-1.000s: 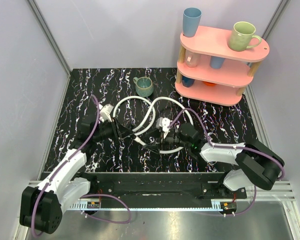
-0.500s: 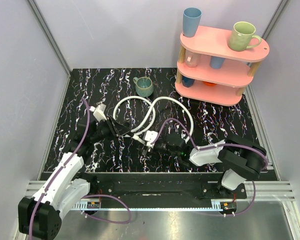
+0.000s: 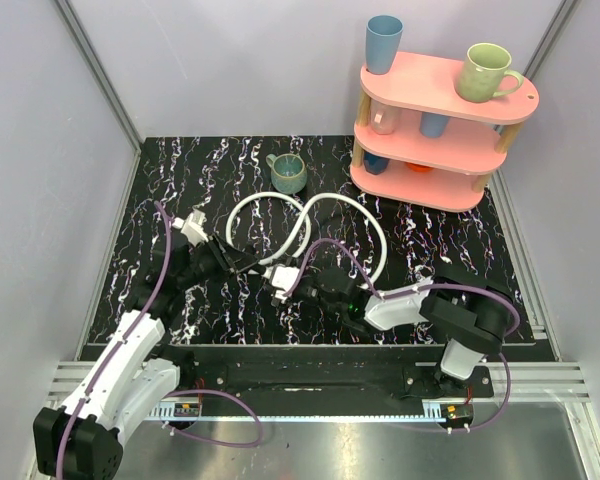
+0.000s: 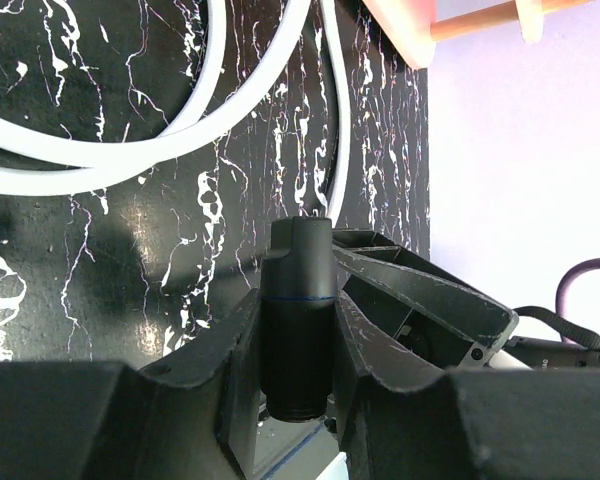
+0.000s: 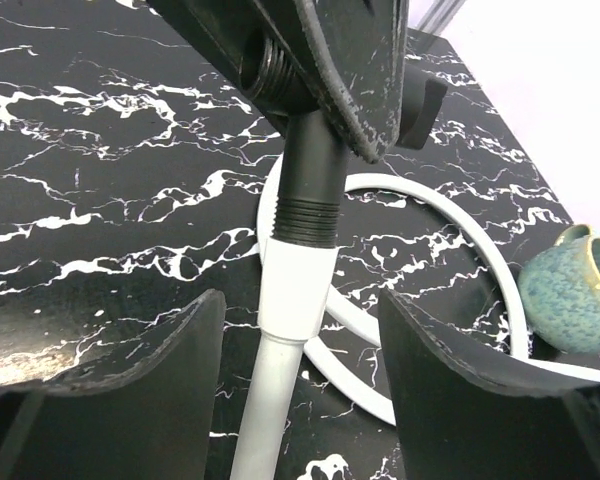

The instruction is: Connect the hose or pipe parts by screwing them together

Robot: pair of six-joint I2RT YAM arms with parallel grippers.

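1. In the top view the arms hide where the white hoses [image 3: 365, 211], looped mid-table [image 3: 460, 250], end.
2. The left gripper [image 4: 295, 310] clamps a black end fitting [image 4: 298, 255].
3. The right gripper [image 5: 298, 310] stands open astride the white hose sleeve [image 5: 292, 290], touching nothing.

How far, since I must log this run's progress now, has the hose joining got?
The white hose end is partly screwed onto the black fitting. Done: the left gripper is clamped on a black end fitting. In hand: the right gripper stands open astride the white hose just below that fitting, not gripping. Left: gripping the white sleeve and screwing it further onto the black fitting.
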